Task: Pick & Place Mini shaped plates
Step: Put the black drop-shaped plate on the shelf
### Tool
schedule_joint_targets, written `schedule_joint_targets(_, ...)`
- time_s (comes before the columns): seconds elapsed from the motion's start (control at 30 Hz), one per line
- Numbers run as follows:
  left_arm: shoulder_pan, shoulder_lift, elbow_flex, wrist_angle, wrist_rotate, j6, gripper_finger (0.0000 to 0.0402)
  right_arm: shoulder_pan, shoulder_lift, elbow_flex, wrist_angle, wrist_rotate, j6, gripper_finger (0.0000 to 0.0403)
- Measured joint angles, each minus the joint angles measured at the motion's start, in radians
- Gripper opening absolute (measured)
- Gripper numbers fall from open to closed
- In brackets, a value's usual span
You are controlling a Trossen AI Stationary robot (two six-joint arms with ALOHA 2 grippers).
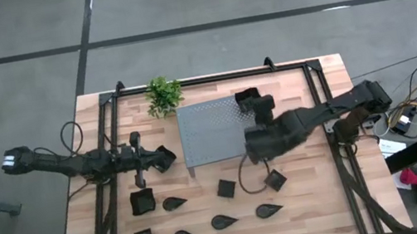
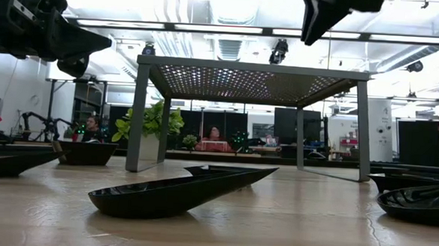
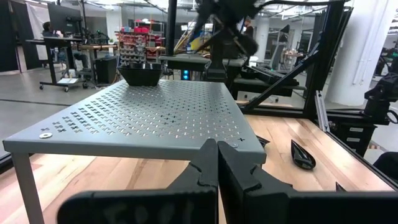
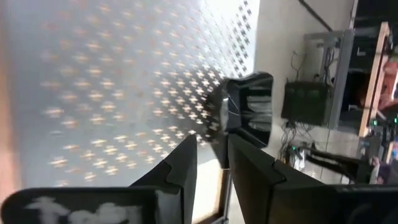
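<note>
One black square mini plate (image 1: 245,96) (image 4: 250,112) (image 3: 142,73) rests on its base at the far right corner of the grey perforated stand (image 1: 210,129). My right gripper (image 1: 260,110) (image 4: 211,158) hovers above that corner, slanting down, nearly shut, with nothing between its fingers and the plate just beyond their tips. Several more mini plates lie on the wooden table in front of the stand, among them a square one (image 1: 143,201) and teardrops (image 1: 224,221) (image 2: 178,192). My left gripper (image 1: 166,156) (image 3: 217,163) waits shut and level by the stand's left edge.
A small green potted plant (image 1: 163,96) stands at the far edge, left of the stand. A black cable (image 1: 244,174) loops down from the right arm over the table. Black frame rails (image 1: 115,190) run along both sides of the table. People sit in the room beyond.
</note>
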Motion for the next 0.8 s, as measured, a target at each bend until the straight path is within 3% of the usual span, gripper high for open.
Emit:
schedule_joint_targets(0.33, 0.000, 0.000, 0.000, 0.000, 0.000, 0.000, 0.0000, 0.163, 0.000, 0.000, 0.003, -0.003, 0.114, 0.0068)
schedule_joint_targets(0.5, 0.000, 0.000, 0.000, 0.000, 0.000, 0.000, 0.0000, 0.236, 0.006, 0.000, 0.047, -0.057, 0.174, 0.0070)
schedule_joint_targets(0.67, 0.000, 0.000, 0.000, 0.000, 0.000, 0.000, 0.0000, 0.285, 0.012, -0.002, 0.204, -0.109, 0.226, 0.0069)
schedule_joint_targets(0.8, 0.000, 0.000, 0.000, 0.000, 0.000, 0.000, 0.0000, 0.306, 0.028, -0.002, 0.361, -0.217, 0.287, 0.0064)
